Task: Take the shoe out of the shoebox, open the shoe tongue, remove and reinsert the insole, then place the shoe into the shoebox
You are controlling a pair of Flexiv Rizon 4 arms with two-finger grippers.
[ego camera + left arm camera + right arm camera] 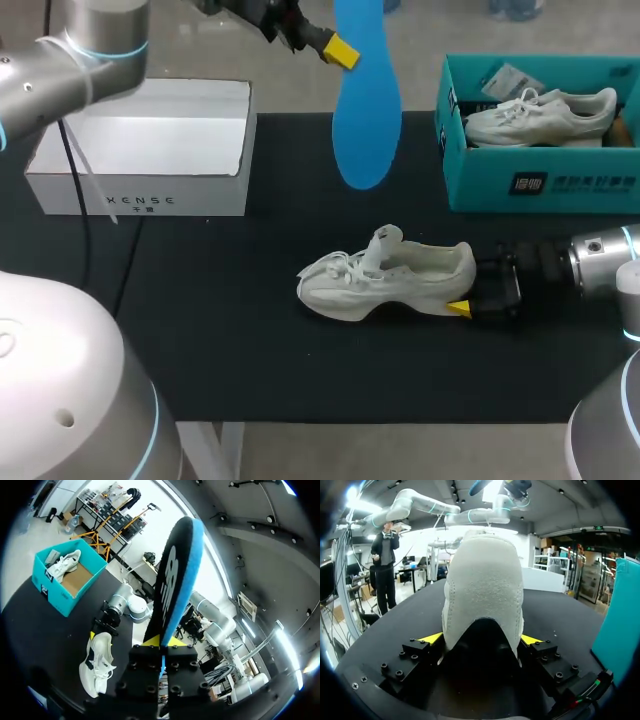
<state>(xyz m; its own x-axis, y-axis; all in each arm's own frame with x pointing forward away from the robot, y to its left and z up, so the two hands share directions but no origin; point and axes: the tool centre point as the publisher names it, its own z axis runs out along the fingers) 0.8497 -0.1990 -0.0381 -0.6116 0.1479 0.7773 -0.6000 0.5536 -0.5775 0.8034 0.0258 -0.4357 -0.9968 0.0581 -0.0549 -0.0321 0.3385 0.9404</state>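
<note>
Left tool (338, 48), at 12 o'clock above the surface (250, 350), is closed on the blue insole (365, 110), which hangs upright in the air. The white shoe (385, 280) stands on its sole at centre, toe toward 9 o'clock, tongue raised. The right tool (468, 292) clasps its heel from 3 o'clock. An open white shoebox (140, 195) sits at 10 o'clock, and a teal box (540, 185) holding a second shoe (540, 115) sits at 2 o'clock.

From the left wrist, the 2 fingers (152, 641) pinch the insole's side edge, with the white shoe and teal box on the surface beyond.

From the right wrist, 2 yellow fingertips (431, 638) press the heel from both sides.
</note>
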